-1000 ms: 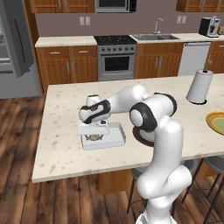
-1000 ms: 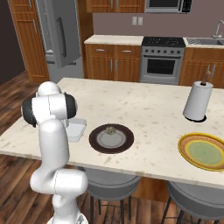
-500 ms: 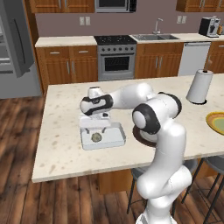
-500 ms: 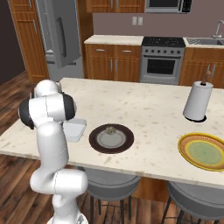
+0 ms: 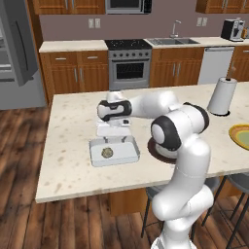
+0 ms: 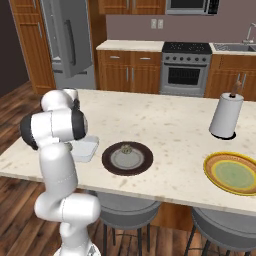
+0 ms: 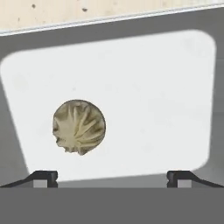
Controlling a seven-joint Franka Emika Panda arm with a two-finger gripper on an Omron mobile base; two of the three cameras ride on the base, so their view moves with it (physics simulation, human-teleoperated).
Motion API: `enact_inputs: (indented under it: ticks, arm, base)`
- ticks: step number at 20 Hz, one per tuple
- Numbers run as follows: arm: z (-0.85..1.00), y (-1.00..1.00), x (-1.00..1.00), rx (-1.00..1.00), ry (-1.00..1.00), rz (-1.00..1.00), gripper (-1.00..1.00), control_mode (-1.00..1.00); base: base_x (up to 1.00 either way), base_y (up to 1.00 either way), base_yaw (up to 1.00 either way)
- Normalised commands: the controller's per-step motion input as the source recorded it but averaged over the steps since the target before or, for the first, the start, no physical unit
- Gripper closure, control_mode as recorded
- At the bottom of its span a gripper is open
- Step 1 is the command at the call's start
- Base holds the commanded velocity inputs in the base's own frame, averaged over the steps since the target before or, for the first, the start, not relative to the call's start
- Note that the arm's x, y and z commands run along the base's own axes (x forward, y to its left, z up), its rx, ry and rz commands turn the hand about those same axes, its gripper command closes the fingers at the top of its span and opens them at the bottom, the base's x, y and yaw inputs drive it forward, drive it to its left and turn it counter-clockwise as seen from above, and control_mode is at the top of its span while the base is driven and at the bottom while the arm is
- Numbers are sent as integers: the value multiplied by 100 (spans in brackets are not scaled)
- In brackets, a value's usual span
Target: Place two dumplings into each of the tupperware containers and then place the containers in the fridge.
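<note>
A translucent tupperware container [image 5: 125,154] lies on the island counter with one pleated tan dumpling [image 5: 107,152] inside it. My gripper [image 5: 115,136] hangs just above the container, pointing down, open and holding nothing. In the hand view the dumpling [image 7: 79,127] rests left of centre on the container floor [image 7: 153,96], and the two fingertips [image 7: 43,177] stand wide apart with nothing between them. Another dumpling [image 6: 126,148] sits on the round dark brown plate [image 6: 127,165], right of the container [image 6: 85,150]. The grey fridge [image 5: 14,53] stands across the kitchen at the far left.
A paper towel roll [image 5: 222,96] stands at the island's far right, with a yellow plate [image 5: 240,136] near the right front edge. My own arm hides most of the brown plate in the left base view. Stools stand under the island's near edge.
The gripper has risen from inside the container and its jaws have spread wider. The dumpling stays lying in the container.
</note>
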Motion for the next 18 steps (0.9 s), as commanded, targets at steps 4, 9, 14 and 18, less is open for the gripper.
enact_inputs:
  ticks: [4,9,14,18]
  arm:
    - [9,-100,7,7,1,0,-100,-100]
    - [2,-97,1,4,-3,0,-100,-100]
    - [-1,-66,0,0,-29,0,-100,-100]
    - [0,-63,0,0,-23,0,-100,-100]
  base:
    - [0,0,0]
    - [0,0,0]
    - [0,0,0]
    - [0,0,0]
